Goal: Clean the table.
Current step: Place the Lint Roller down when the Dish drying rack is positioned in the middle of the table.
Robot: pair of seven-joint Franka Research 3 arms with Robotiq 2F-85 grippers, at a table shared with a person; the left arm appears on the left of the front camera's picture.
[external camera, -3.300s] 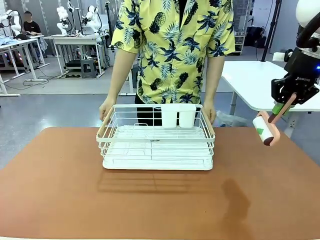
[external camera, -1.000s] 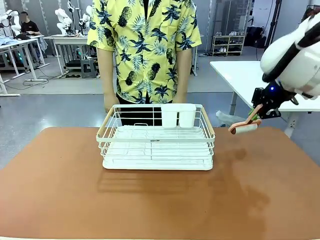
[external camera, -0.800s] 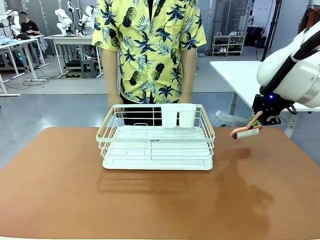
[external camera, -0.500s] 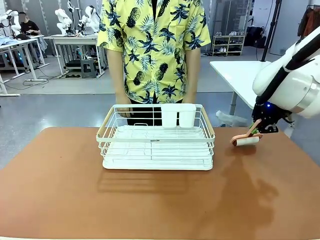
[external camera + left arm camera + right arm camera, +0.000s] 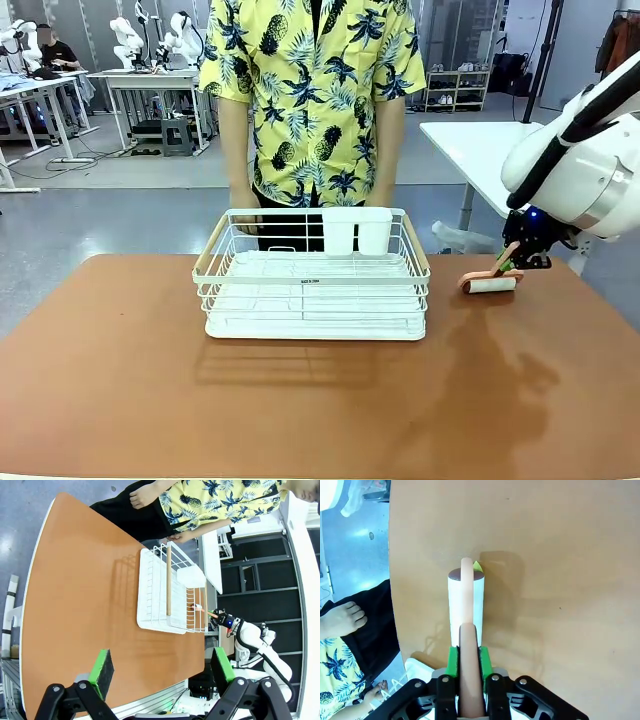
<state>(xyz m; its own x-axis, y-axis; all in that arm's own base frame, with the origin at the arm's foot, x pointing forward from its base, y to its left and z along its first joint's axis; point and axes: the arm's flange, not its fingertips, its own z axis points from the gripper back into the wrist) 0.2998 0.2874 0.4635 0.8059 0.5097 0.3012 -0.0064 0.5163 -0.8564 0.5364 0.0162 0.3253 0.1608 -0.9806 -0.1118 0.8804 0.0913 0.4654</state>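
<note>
One lint roller [image 5: 491, 284] has come down onto the bench [image 5: 300, 400] right of the rack [image 5: 312, 275]; right gripper [image 5: 468, 655] jaws clamp its handle (wiping can start), left gripper [image 5: 161, 667] jaws apart.

Counts: 1 reddish-brown table [image 5: 150, 400]. 1 white wire dish rack [image 5: 312, 290] with 2 wooden handles and 2 white cups [image 5: 357, 230] at its far side. 1 lint roller [image 5: 490, 283], pink handle. 2 grippers: left gripper [image 5: 162, 667], right gripper [image 5: 466, 661]. 1 person [image 5: 315, 95] at the table, 2 hands.
</note>
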